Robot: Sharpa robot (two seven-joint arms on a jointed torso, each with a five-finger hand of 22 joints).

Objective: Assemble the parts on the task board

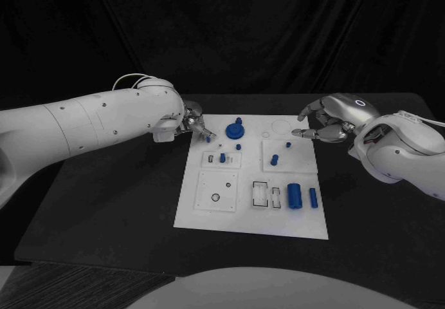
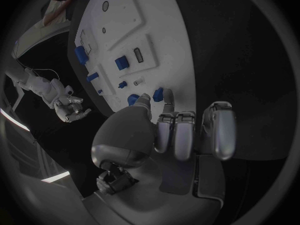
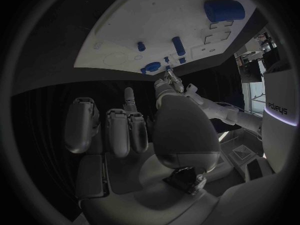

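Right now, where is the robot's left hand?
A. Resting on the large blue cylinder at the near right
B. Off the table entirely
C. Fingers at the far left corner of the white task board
C: the left hand reaches its fingers to the far left corner of the white task board, beside the round blue knobbed part.

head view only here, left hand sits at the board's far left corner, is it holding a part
Observer: Left wrist view shows a small blue part between the left hand's thumb tip and a fingertip. I cannot tell whether it is pinched or only touched.
Operator: ok and the other one, anything in it
Observer: No. The right wrist view looks into the right hand: its palm is bare and its fingers are apart.
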